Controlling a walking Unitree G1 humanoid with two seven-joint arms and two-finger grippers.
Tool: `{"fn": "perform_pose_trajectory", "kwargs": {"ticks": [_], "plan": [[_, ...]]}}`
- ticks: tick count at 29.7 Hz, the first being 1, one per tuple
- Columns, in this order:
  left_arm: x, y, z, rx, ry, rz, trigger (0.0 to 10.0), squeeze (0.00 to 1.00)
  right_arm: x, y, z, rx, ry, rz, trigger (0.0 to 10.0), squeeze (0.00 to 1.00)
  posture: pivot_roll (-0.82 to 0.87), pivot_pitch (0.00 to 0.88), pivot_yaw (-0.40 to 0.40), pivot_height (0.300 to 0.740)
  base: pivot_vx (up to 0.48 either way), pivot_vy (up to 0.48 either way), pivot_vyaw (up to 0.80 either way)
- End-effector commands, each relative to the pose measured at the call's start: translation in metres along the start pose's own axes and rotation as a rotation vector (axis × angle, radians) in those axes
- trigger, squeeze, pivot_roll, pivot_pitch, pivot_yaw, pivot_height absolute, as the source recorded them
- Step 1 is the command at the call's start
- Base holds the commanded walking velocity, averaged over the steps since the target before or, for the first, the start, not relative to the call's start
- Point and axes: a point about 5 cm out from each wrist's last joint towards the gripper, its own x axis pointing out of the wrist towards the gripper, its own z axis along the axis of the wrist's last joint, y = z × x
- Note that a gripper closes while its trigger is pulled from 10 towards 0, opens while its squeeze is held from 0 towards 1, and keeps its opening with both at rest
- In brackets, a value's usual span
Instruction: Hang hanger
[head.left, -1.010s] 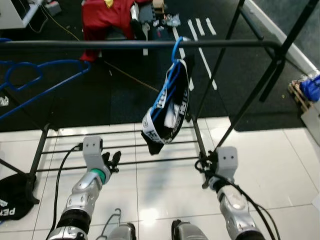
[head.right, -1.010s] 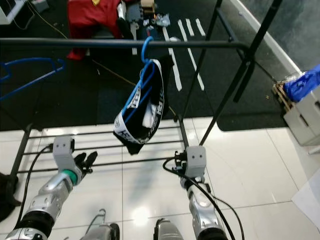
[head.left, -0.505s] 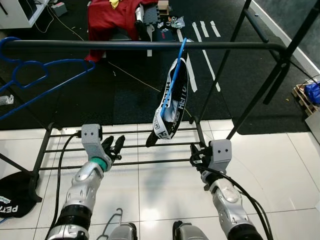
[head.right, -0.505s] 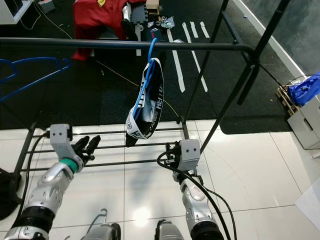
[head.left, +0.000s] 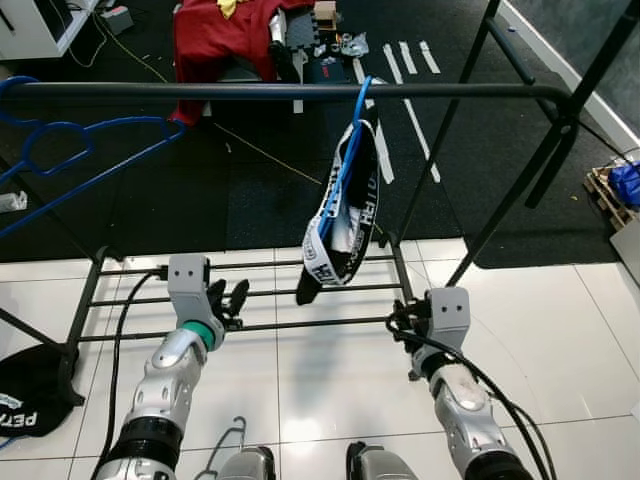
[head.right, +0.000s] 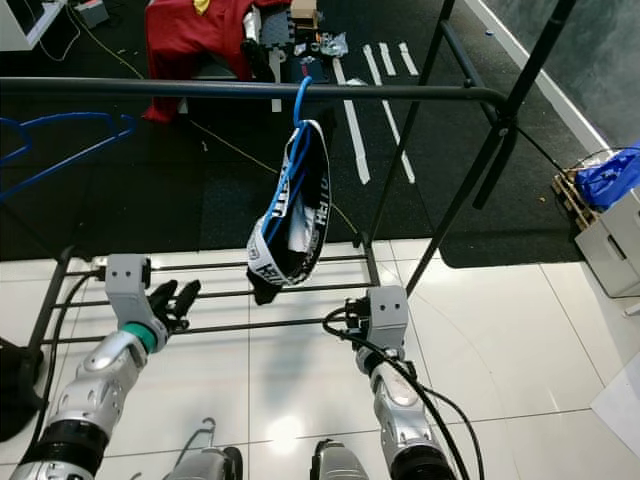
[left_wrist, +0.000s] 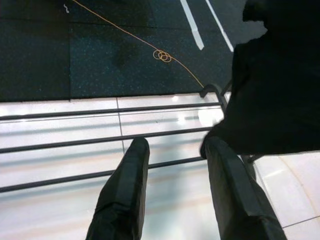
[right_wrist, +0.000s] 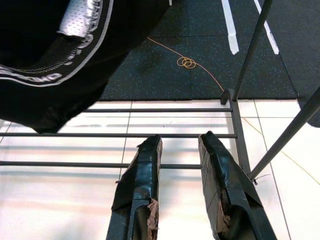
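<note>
Blue hanger has swung slightly; both tools stay low, open.

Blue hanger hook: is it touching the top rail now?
Touching. In the right eye view the blue hanger's hook curls over the black top rail and the garment hangs from it; both claws are below, apart.

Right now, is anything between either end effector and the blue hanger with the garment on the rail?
Nothing visible. The blue hanger already hooks over the top rail, its black garment dangling above and between the open left end effector and right end effector, both low near the rack's bottom bars.
</note>
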Motion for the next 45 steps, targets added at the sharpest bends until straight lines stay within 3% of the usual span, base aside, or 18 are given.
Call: {"fn": "perform_pose_trajectory", "kwargs": {"ticks": [1, 2, 9, 13, 24, 28, 33, 34, 38, 39, 42, 43, 45], "plan": [[-0.003, 0.0, -0.007, 0.017, 0.026, 0.004, 10.0, 0.0, -0.005, -0.001, -0.009, 0.009, 0.036, -0.012, 10.0, 0.0, 0.0, 0.097, 0.068, 0.74, 0.0, 0.0, 0.0], [-0.003, 0.0, -0.007, 0.045, 0.029, 0.012, 10.0, 0.0, -0.005, -0.001, -0.008, 0.009, 0.029, -0.01, 10.0, 0.0, 0.0, 0.096, 0.069, 0.74, 0.0, 0.0, 0.0], [-0.001, -0.003, 0.003, 0.025, -0.04, 0.028, 10.0, 0.0, -0.007, 0.0, -0.003, 0.005, -0.027, 0.002, 10.0, 0.0, 0.0, 0.091, 0.07, 0.74, 0.0, 0.0, 0.0], [-0.002, -0.006, 0.007, 0.041, -0.065, -0.002, 10.0, 0.0, -0.011, -0.004, 0.019, -0.001, -0.214, -0.035, 10.0, 0.0, -0.01, 0.083, 0.076, 0.74, 0.0, 0.0, 0.0], [-0.003, -0.012, 0.009, 0.062, -0.079, -0.051, 10.0, 0.0, -0.02, -0.001, 0.048, -0.038, -0.433, -0.032, 10.0, 0.0, -0.01, 0.072, 0.078, 0.74, 0.0, 0.0, 0.0], [0.0, -0.012, 0.014, 0.08, -0.093, -0.053, 10.0, 0.0, -0.012, 0.003, 0.078, -0.052, -0.531, 0.014, 10.0, 0.0, -0.01, 0.074, 0.078, 0.74, 0.0, 0.0, 0.0], [0.005, -0.011, 0.023, 0.102, -0.107, -0.048, 10.0, 0.0, -0.002, 0.01, 0.094, -0.045, -0.524, 0.08, 10.0, 0.0, -0.01, 0.077, 0.074, 0.74, 0.0, 0.0, 0.0], [0.007, -0.011, 0.024, 0.107, -0.11, -0.046, 10.0, 0.0, 0.001, 0.012, 0.096, -0.043, -0.519, 0.096, 10.0, 1.0, -0.01, 0.077, 0.074, 0.74, 0.0, 0.0, 0.0], [0.012, -0.013, 0.033, 0.121, -0.125, -0.059, 10.0, 0.0, 0.009, 0.018, 0.107, -0.044, -0.513, 0.15, 10.0, 1.0, -0.01, 0.08, 0.074, 0.74, 0.0, 0.0, 0.0], [0.018, -0.019, 0.042, 0.15, -0.14, -0.095, 10.0, 0.0, 0.019, 0.027, 0.121, -0.045, -0.51, 0.215, 10.0, 1.0, -0.01, 0.079, 0.076, 0.74, 0.0, 0.0, 0.0], [0.018, -0.019, 0.042, 0.15, -0.14, -0.095, 10.0, 0.0, 0.019, 0.027, 0.121, -0.045, -0.51, 0.215, 10.0, 1.0, -0.01, 0.079, 0.076, 0.74, 0.0, 0.0, 0.0], [0.023, -0.027, 0.05, 0.202, -0.153, -0.143, 10.0, 0.0, 0.03, 0.037, 0.135, -0.065, -0.489, 0.285, 10.0, 1.0, 0.0, 0.078, 0.073, 0.74, 0.0, 0.0, 0.0], [0.029, -0.043, 0.06, 0.246, -0.173, -0.224, 10.0, 0.0, 0.047, 0.044, 0.161, 0.004, -0.461, 0.319, 10.0, 1.0, 0.0, 0.081, 0.079, 0.74, 0.0, 0.0, 0.0]]}}
